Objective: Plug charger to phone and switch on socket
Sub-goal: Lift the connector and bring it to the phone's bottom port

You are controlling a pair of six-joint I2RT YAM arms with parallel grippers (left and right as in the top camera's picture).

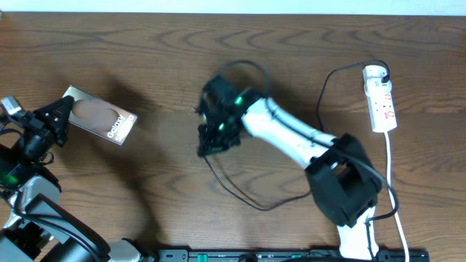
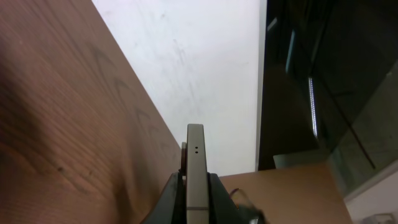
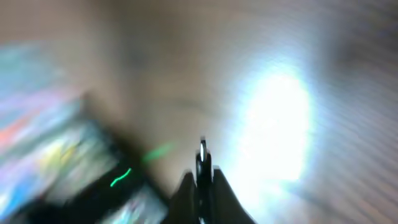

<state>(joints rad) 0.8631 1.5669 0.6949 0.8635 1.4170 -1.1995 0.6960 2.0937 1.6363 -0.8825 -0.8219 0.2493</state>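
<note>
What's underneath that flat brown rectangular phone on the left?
Around the flat brown phone, pinched by the left gripper, only bare wooden table shows. The patch directly beneath it is covered by the phone itself, so anything there cannot be seen.

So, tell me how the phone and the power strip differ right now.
The phone is brown; the power strip is white with red marks. The phone is a broad slab; the strip is long and narrow. The phone is clamped at one end in the left gripper; the strip lies free on the table. A black cable runs from the strip; none is in the phone. Both are flat oblongs.
</note>
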